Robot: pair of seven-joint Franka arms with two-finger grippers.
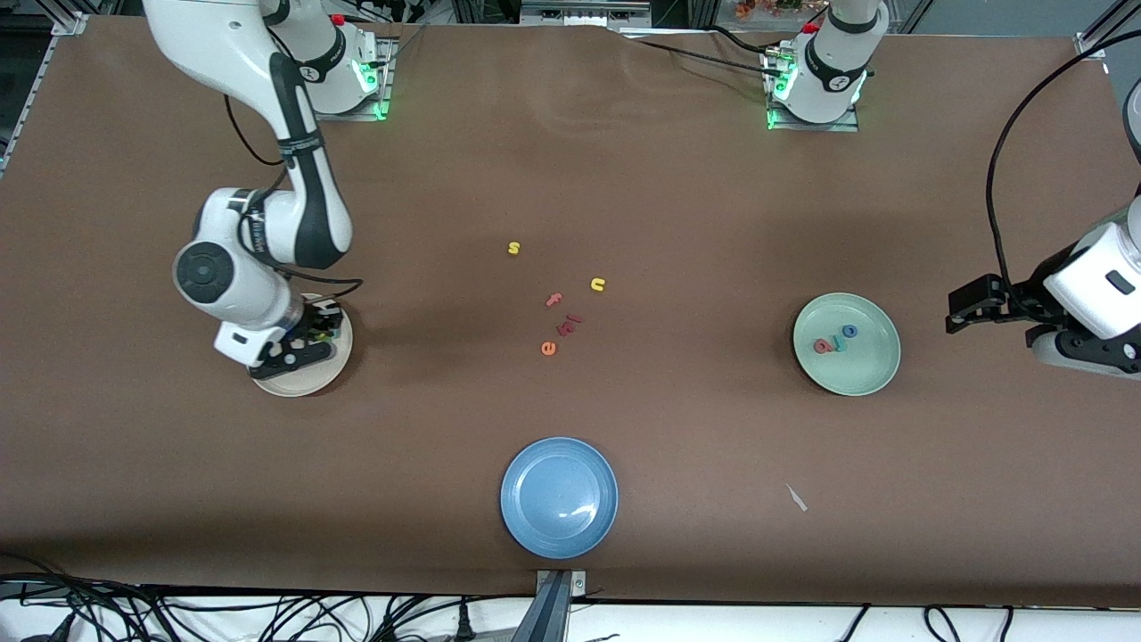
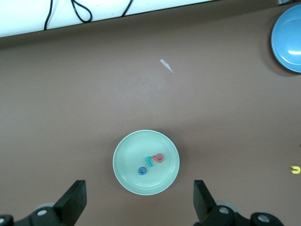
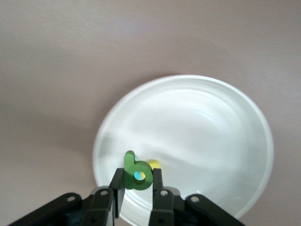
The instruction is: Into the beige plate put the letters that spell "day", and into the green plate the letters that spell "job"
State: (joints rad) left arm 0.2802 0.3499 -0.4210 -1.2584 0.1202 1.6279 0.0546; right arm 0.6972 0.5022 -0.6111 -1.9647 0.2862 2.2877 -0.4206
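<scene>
Hovering over the beige plate [image 3: 244,113], the right pincer [image 3: 137,188] is pinching the olive-green "b" [image 3: 137,173] and probably just needs to let go, while the left pincer [image 2: 138,202] waits spread wide over the green plate [image 2: 127,174].

my right arm [image 1: 294,178] is hanging over the beige plate [image 1: 307,379], blocking the way down to it. loose letters [image 1: 562,323] are cluttering mid-table. bare table [image 1: 713,223] is lying around the green plate [image 1: 869,370] and blue plate [image 1: 559,497].
</scene>
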